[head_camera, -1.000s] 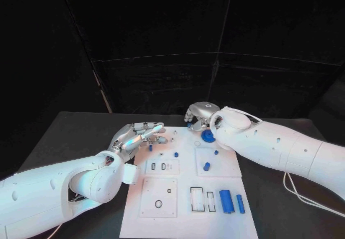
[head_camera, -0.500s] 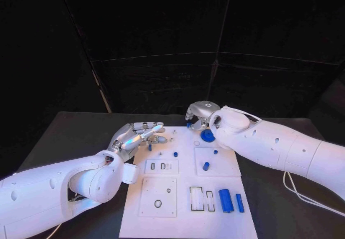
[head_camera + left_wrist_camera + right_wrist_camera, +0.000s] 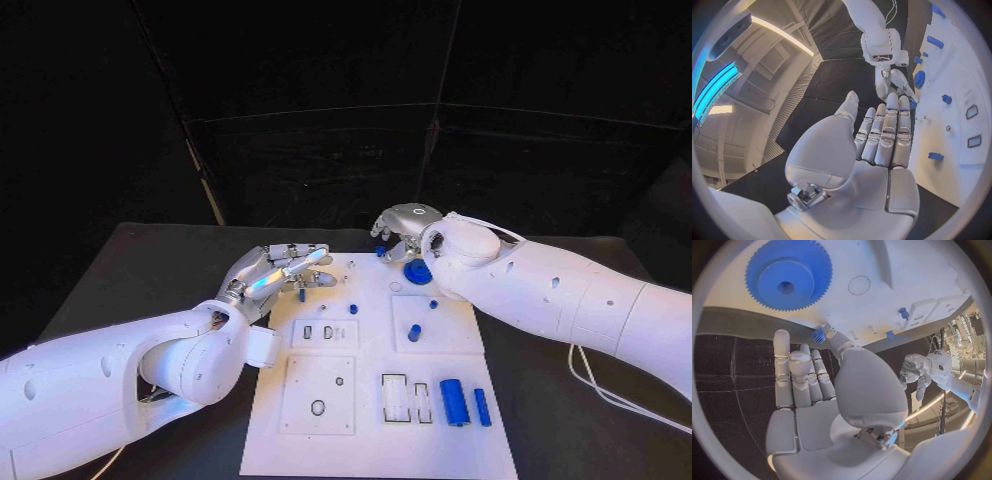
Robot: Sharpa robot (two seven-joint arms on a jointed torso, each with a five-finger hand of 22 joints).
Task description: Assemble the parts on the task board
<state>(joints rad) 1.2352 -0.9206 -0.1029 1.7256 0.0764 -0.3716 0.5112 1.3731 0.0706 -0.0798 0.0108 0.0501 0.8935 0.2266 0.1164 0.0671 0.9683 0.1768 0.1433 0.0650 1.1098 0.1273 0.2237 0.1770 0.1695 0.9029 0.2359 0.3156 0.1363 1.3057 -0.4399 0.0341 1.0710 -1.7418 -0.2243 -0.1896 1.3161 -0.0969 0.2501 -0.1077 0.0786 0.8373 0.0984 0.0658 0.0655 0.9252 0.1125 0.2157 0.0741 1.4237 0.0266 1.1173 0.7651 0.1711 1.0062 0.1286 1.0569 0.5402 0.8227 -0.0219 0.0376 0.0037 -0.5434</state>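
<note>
The white task board lies in the middle of the table. A blue gear sits near its far edge, and also shows in the right wrist view. My right hand is down just behind the gear. Its thumb tip is at a small blue ribbed part, with a bent finger apart from it, while the other fingers stay straight. My left hand is open over the board's far left corner, fingers stretched out together, holding nothing. A short blue peg stands just below it.
Small blue pieces sit mid-board. A thick blue cylinder and a thin blue bar lie at the near right. Dark slots and holes mark the near plates. A cable trails right.
My right hand has shifted very slightly by the gear. The left hand has stayed where it was.
</note>
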